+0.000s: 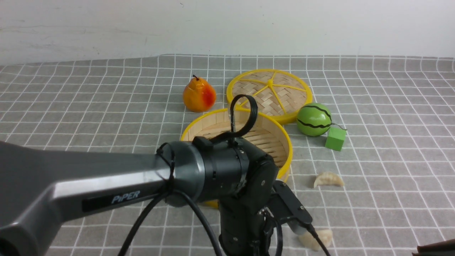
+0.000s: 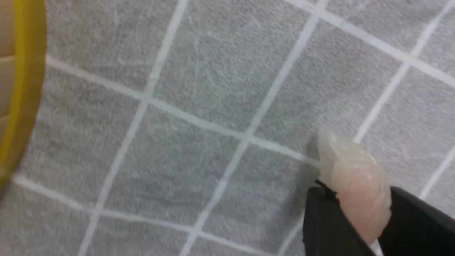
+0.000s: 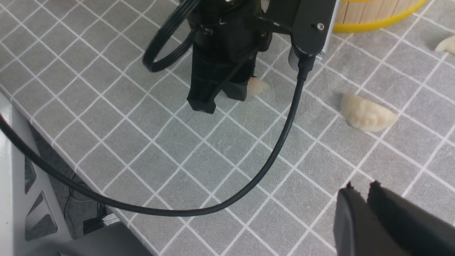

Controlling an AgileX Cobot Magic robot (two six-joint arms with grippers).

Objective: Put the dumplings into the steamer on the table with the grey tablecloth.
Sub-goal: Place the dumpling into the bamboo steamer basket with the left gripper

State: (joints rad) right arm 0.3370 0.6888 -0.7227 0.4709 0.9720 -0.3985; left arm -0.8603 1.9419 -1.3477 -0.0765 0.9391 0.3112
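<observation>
— What was the cloth like?
— The grey tablecloth with thin white grid lines looked like soft, matt, slightly fuzzy fabric.
— And the basket?
— The round steamer basket had dull, pale wood-strip walls and shiny yellow rims. Nearer the far edge, the flat woven lid with yellow spokes was matt bamboo weave.
— The toys?
— The orange-yellow pear and the green striped melon ball were glossy, and the green cube was matt. The pale pinkish pleated dumpling looked waxy and translucent.
— The machine?
— The grey left arm shell was smooth, with a satin sheen. The black cable was smooth and rubbery.
</observation>
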